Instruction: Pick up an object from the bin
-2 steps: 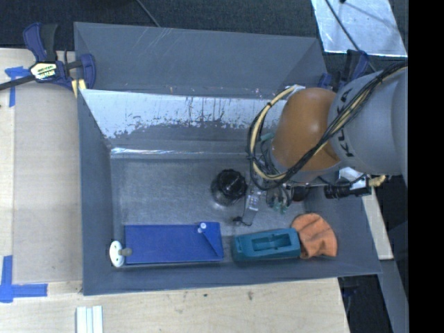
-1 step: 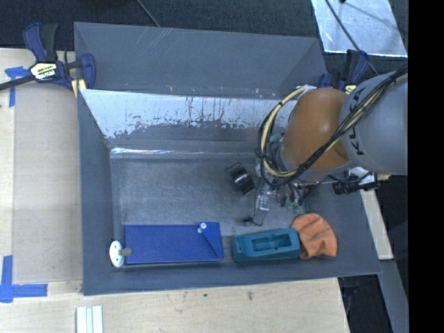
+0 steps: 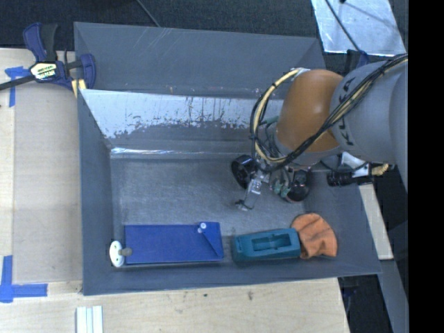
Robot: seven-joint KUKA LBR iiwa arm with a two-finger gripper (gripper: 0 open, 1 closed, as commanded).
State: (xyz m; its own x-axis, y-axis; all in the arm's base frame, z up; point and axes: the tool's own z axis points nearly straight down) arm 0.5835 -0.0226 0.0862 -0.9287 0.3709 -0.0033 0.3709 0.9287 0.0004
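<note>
Over bare floor of the bin [image 3: 173, 179], the gripper [image 3: 247, 197] hangs low, with nothing seen in its grasp; whether it is wide or narrow cannot be told. The nearest item, a teal block [image 3: 267, 246], lies just nearward of the gripper. An orange cloth lump [image 3: 316, 235] touches the block's right end. A flat blue box [image 3: 173, 245] and a white disc [image 3: 118, 253] lie further left.

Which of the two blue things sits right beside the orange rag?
The smaller teal block; the bigger dark blue box lies on its other side from the orange rag.
</note>
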